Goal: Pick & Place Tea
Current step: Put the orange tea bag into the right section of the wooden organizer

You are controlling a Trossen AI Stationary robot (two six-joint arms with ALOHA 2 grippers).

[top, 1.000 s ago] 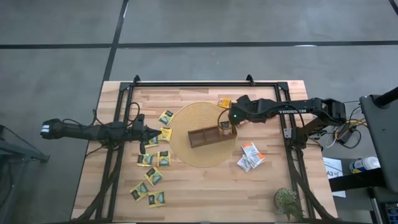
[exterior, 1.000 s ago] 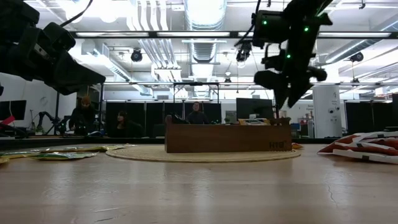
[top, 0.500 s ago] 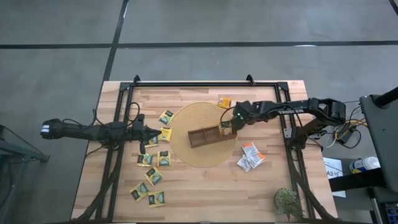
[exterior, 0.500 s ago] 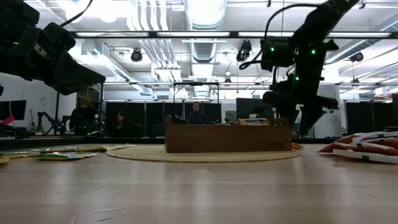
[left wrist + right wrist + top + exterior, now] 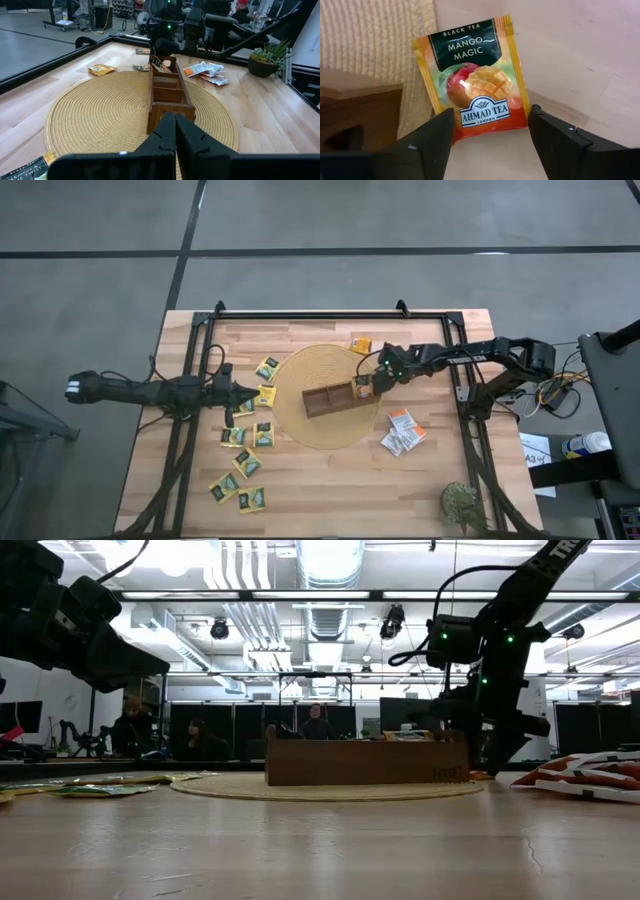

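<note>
Robotics lab — ceiling ducts (image 5: 330,615), monitors (image 5: 405,712)

A round woven mat (image 5: 300,428) lies mid-bench (image 5: 330,490), and the wooden tray (image 5: 332,397) sits on it. The right end effector (image 5: 373,387) hangs at the tray's right end, over a mango tea packet (image 5: 472,80) lying half on the mat's edge. More tea packets (image 5: 247,463) lie scattered left of the mat; others (image 5: 403,429) are piled to its right. A potted plant (image 5: 462,505) stands at the bench's near-right corner. The left end effector (image 5: 262,392) waits at the mat's left edge.

Orange mango tea pkt (image 5: 475,82) flat on table, corner overlapping mat edge; others scattered.
</note>
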